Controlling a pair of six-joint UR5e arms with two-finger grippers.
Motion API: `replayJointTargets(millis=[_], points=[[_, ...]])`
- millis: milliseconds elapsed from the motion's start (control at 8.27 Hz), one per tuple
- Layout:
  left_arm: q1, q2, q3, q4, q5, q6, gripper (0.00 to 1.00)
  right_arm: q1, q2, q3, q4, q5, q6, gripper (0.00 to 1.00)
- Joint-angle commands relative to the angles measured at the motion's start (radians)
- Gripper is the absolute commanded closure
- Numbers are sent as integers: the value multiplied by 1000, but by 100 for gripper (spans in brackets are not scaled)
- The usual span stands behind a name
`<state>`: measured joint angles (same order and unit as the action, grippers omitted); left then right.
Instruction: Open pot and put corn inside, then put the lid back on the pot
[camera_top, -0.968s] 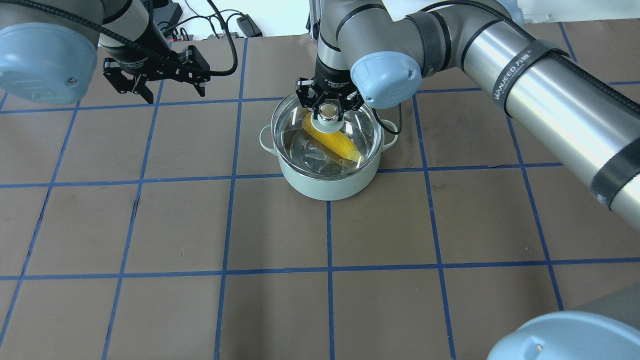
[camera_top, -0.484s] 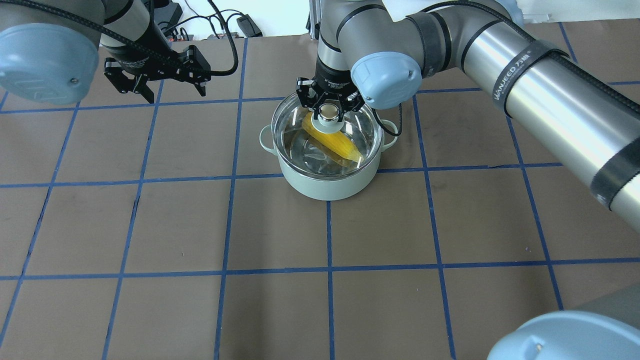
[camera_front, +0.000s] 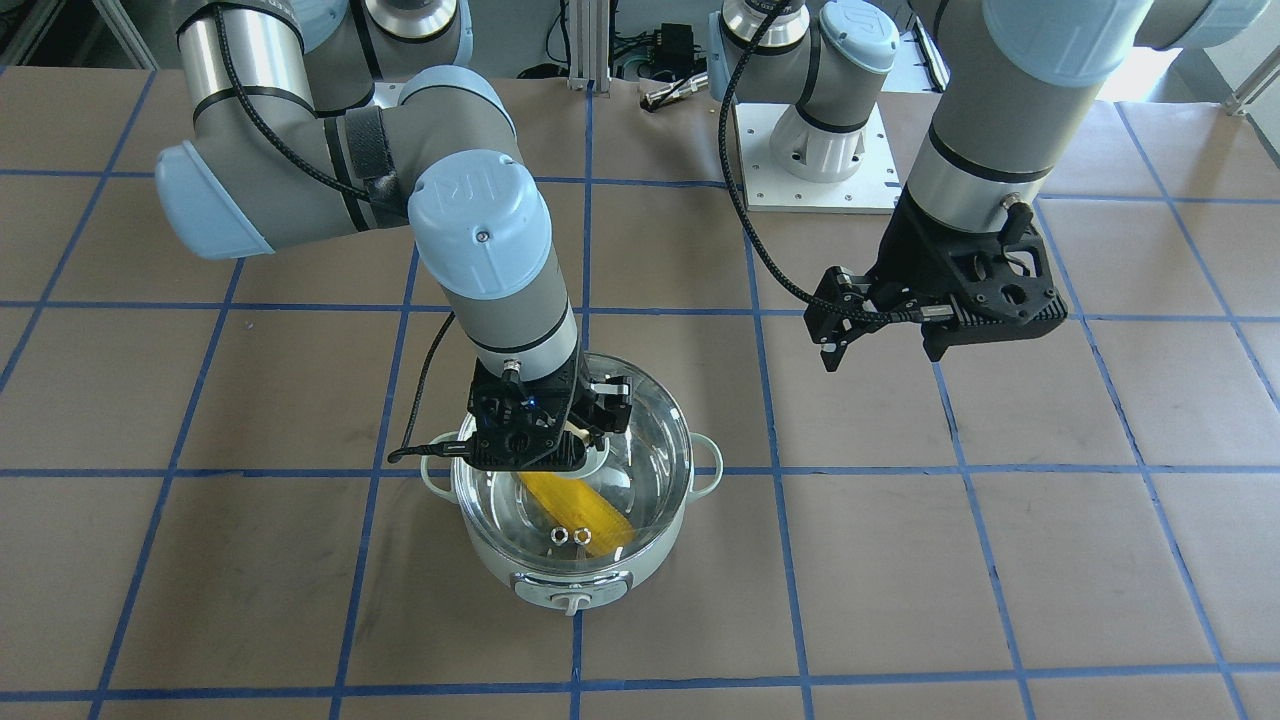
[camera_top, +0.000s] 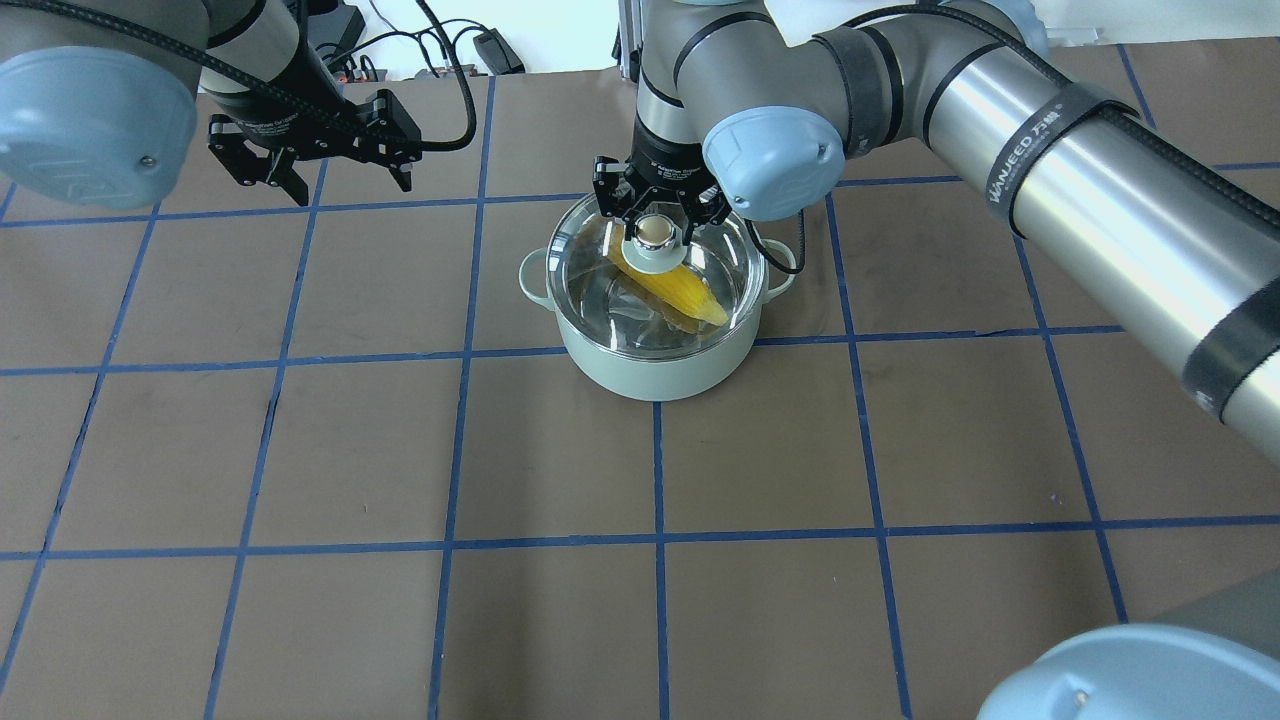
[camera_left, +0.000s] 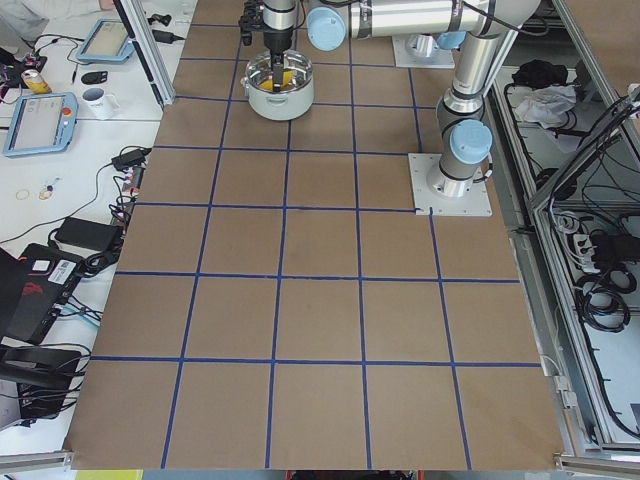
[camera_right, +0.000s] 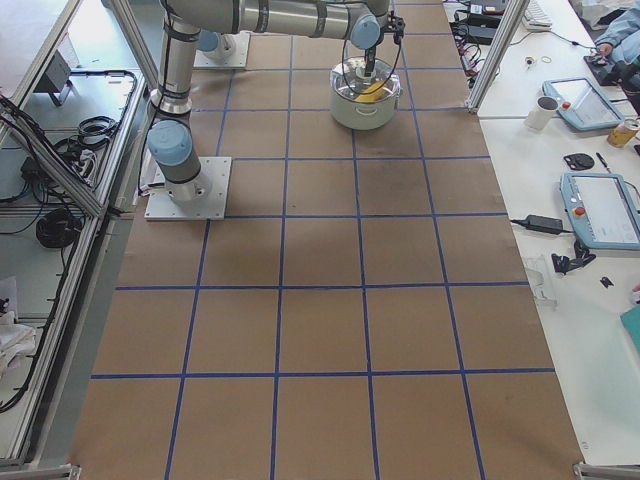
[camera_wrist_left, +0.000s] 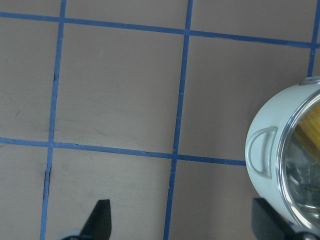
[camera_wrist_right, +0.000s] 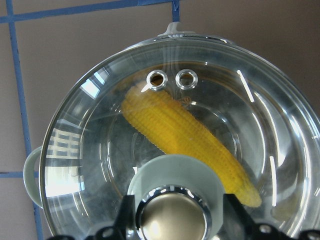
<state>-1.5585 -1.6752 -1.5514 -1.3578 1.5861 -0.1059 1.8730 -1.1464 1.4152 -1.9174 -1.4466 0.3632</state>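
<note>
The brown gridded counter (camera_top: 300, 450) carries the mint pot (camera_top: 640, 378), whose front dial (camera_front: 572, 603) shows best in the front-facing view, with the glass lid (camera_wrist_right: 85, 150) over its rim. The corn (camera_wrist_right: 175, 130) lies slantwise inside the pot, plainest through the glass in the right wrist view. There the right hand (camera_top: 655, 222) closely brackets the ball knob (camera_wrist_right: 172, 220), though I cannot tell whether it grips. The left hand (camera_wrist_left: 183, 222) hovers apart from the pot, fingertips wide apart, and the overhead view hides the lid's 2 vent holes (camera_wrist_right: 156, 79).

Brown table (camera_top: 350, 450), blue tape grid (camera_top: 447, 548); side bench (camera_left: 30, 200): tablets (camera_left: 37, 122), mug (camera_left: 97, 100) (white).
</note>
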Motion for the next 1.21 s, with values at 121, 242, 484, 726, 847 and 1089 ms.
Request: replayJointTargets(millis=[121, 242, 484, 726, 847, 1089], points=[[0, 0, -1, -1, 0, 0, 0, -6, -13, -7, 0, -5, -7, 12], [0, 0, -1, -1, 0, 0, 0, -18, -42, -13, 3, -11, -33, 8], [0, -1, -1, -3, 0, 0, 0, -89, -123, -13, 79, -44, -134, 4], [0, -1, -4, 0, 0, 0, 0, -193, -232, -13, 211, -52, -275, 2], [0, -1, -6, -1, 0, 0, 0, -227, -287, -12, 274, -96, -326, 1], [0, -8, -7, -7, 2, 0, 0, -227, -335, -2, 301, -129, -331, 0]])
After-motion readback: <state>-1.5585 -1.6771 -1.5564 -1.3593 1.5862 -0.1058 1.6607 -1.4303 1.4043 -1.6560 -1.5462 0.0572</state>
